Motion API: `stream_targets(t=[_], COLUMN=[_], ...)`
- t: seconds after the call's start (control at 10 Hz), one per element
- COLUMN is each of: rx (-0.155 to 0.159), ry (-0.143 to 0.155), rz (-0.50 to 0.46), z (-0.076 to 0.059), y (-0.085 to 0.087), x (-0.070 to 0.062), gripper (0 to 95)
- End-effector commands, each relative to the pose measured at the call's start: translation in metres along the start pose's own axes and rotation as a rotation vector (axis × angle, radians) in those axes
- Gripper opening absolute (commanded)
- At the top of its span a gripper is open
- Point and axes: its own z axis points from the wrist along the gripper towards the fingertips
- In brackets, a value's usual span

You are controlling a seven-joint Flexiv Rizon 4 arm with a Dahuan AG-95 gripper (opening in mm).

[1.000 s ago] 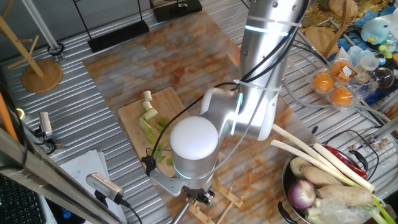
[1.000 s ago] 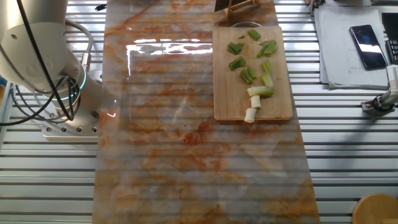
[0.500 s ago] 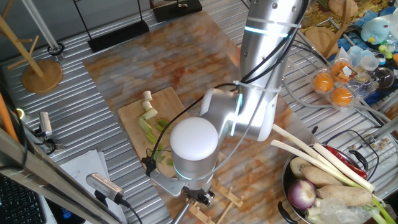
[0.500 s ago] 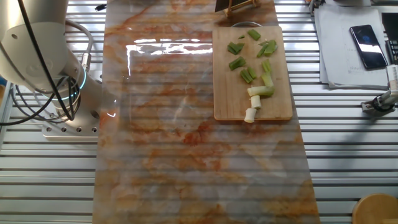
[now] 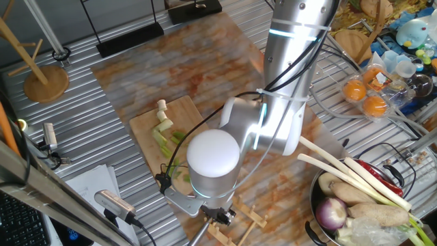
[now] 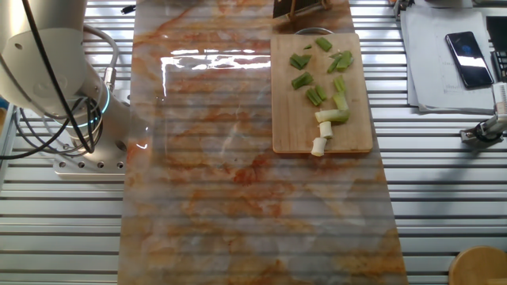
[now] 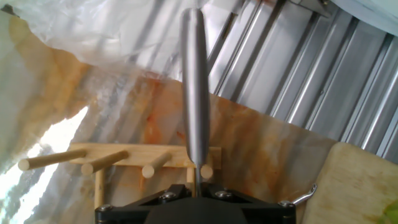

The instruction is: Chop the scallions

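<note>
Almost nothing has shifted since the earlier frames: arm and cut pieces sit as before, and only the wooden rack [image 6: 305, 6] at the far edge of the other fixed view looks slightly turned. Chopped scallions [image 6: 321, 87] lie scattered on the wooden cutting board [image 6: 285, 127], green bits at the far end, pale white pieces at the near edge, one white bit overhanging it. In the one fixed view, the arm's white elbow joint [image 5: 213, 154] covers much of the board, and the gripper [image 5: 218, 216] is mostly hidden beneath it. In the hand view a steel handle [image 7: 194, 81] rises from the black gripper body, over the pegged rack; the fingers themselves show at the bottom, closed on the tool. A corner of the board shows at the right there. Orange-streaked plastic sheet [image 6: 222, 174] covers the ribbed metal table [image 6: 444, 206]. A bowl of vegetables [image 5: 355, 205] with long white stalks sits at the right of the one fixed view.
</note>
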Motion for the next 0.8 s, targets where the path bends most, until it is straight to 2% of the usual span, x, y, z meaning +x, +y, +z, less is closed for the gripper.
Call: stream_targets(t=[0.1, 0.2, 0.6, 0.8], rx=[0.0, 0.0, -0.008, -0.008], ry=[-0.001, 0.0, 0.001, 0.004], rz=[0.002, 0.008, 0.012, 0.002], z=[-0.002, -0.005, -0.033, -0.041], y=[0.001, 0.001, 0.005, -0.003], x=[0.001, 0.001, 0.007, 0.009], gripper=[19.0, 19.0, 19.0, 19.0])
